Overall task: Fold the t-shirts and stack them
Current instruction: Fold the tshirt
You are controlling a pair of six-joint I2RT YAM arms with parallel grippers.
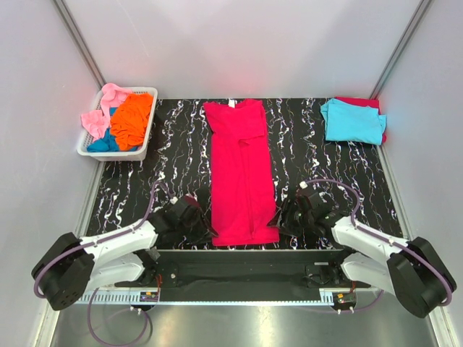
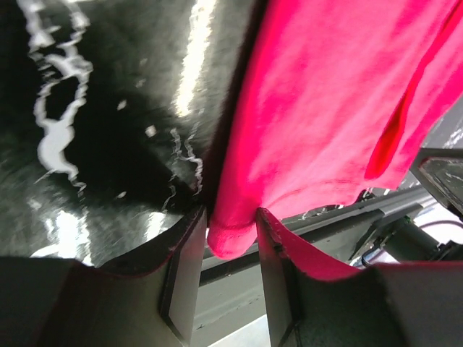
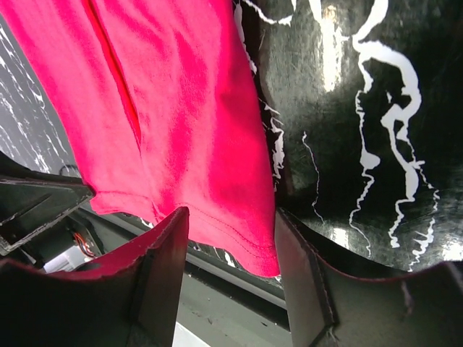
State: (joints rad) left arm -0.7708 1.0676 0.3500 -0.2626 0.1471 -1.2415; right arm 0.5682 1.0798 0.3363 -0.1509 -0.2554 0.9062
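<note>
Shirt: the crimson-red t-shirt (image 1: 241, 173) lay lengthwise on the desk (image 1: 173, 155), sleeves folded in.
Handling: probably light and limp, prone to sagging; best taken at both near hem corners.
Left tool (image 2: 231, 224): jaws parted, straddling the left hem corner.
Right tool (image 3: 228, 217): jaws parted around the right hem corner.

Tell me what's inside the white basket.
Crumpled orange shirt, pink shirt spilling over the rim, blue shirt partly beneath them. The basket floor and anything deeper are covered.
</note>
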